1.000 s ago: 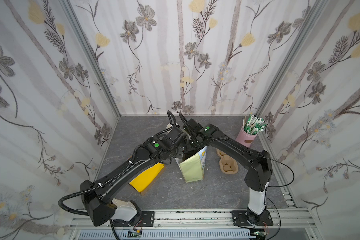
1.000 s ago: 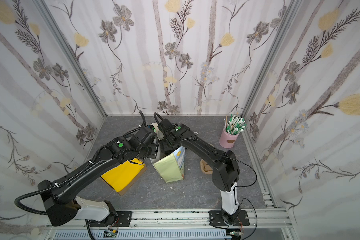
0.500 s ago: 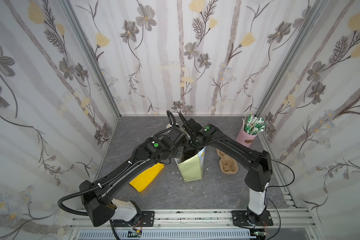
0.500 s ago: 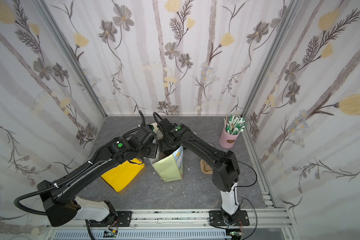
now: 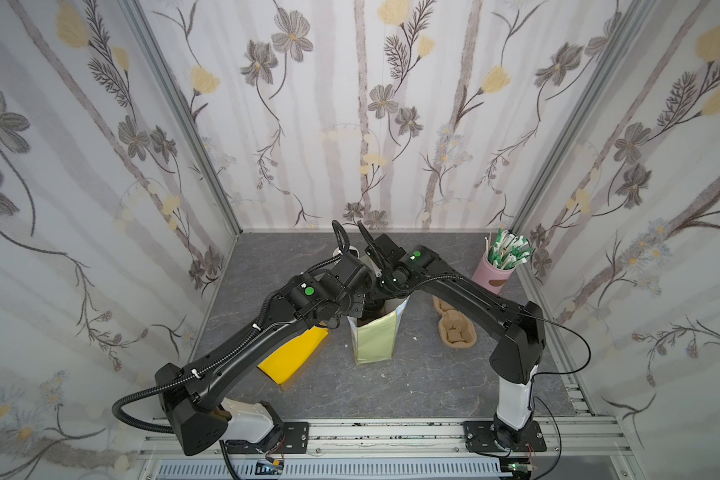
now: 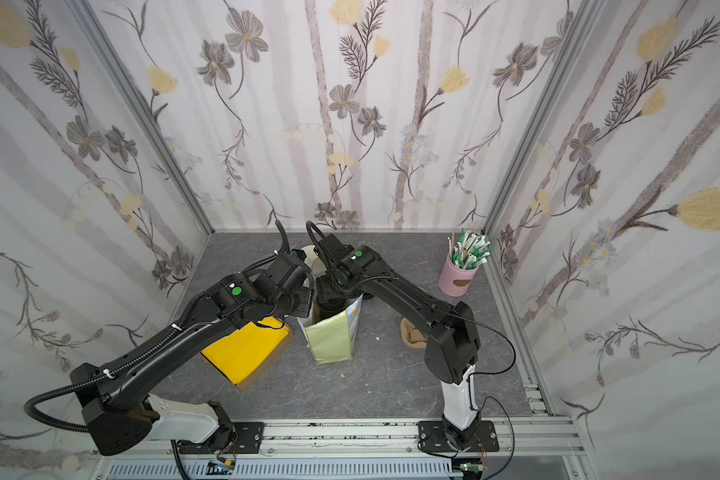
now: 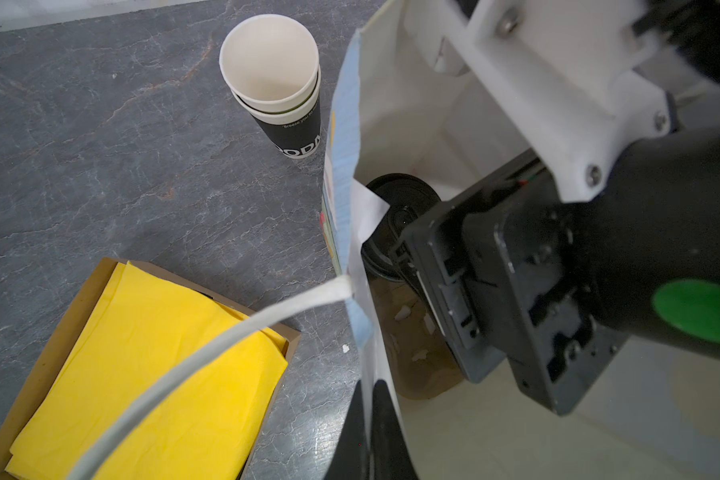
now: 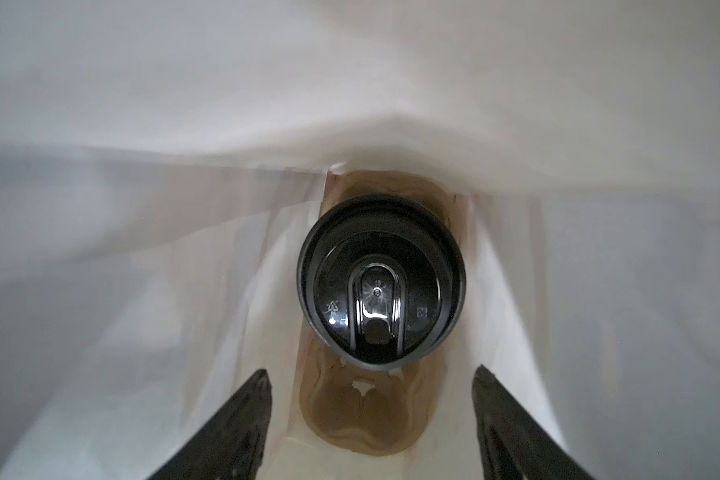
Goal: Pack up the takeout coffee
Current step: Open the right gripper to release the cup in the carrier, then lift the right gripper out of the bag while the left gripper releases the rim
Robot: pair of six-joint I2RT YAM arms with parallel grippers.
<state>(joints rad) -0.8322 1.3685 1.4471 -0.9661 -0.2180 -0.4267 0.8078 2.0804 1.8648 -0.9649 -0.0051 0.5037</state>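
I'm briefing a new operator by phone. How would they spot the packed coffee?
Find the pale green paper bag standing on the grey table. Look into its open mouth: the takeout coffee sits in a brown carrier at the bottom. Unlike the lidless stacked cups outside the bag, it wears a black domed lid.

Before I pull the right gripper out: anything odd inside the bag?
Mostly fine: the lidded cup stands upright in the pulp carrier. Only small white scraps in the carrier's empty pocket look out of place.
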